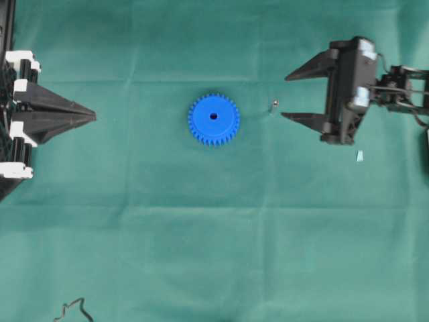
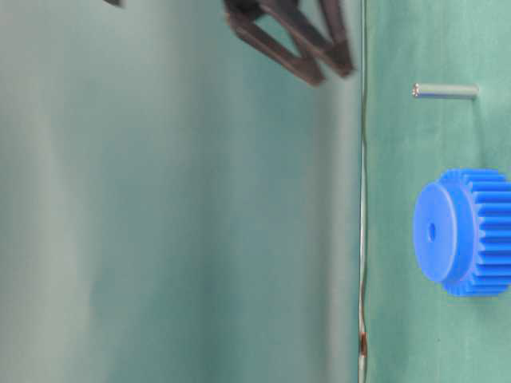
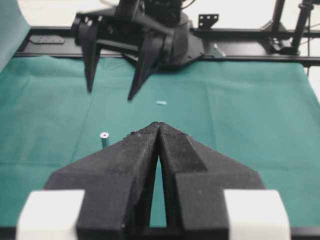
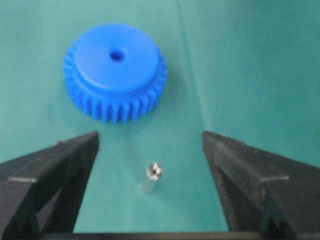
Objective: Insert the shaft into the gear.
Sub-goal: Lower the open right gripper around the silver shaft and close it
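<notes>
The right claw (image 4: 150,150) is spread wide, holding nothing. The shaft (image 4: 151,177) stands upright on the green cloth (image 1: 201,235) between its 2 fingers, just ahead of the tips. It looks light, rigid and slick, easy to tip, so a grip across its middle seems safest. Beyond it the gear (image 4: 115,70) lies flat, hole up. Farthest off, the left claw (image 1: 92,117) is pressed together, empty.

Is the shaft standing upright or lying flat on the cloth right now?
Upright. The shaft stands on end beside the gear in the table-level view, and the left wrist view shows its round top facing up.
</notes>
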Robot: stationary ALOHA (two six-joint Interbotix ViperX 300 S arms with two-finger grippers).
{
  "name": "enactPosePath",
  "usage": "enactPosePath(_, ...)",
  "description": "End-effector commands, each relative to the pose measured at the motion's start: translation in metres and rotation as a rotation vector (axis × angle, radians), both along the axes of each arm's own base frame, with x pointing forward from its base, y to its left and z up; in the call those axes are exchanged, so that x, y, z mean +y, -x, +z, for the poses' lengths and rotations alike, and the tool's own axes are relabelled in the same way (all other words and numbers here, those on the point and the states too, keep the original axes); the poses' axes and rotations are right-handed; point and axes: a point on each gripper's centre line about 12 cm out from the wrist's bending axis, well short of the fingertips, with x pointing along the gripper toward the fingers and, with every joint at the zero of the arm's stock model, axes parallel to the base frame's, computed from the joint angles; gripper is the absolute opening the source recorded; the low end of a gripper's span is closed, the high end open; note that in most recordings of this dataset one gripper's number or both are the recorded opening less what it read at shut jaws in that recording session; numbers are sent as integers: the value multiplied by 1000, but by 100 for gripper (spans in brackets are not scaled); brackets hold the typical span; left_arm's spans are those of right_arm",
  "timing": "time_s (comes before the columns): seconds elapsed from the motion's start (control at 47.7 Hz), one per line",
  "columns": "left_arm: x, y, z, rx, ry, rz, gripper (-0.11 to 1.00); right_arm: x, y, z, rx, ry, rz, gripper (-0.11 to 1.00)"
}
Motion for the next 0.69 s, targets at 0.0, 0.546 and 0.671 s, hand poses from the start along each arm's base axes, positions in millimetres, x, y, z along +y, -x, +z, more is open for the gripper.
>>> enactPosePath(0.0, 0, -3, 7, -12, -4, -2, 0, -8, -10, -6, -12, -6, -24, 89)
enactPosePath(0.546, 0, -3, 7, -6, -3, -2, 0, -17, -19, -48, 84, -37, -56, 85)
enactPosePath(0.671, 0, -3, 6, -5, -3, -2, 0, -16, -19, -48, 81, -35, -51, 80)
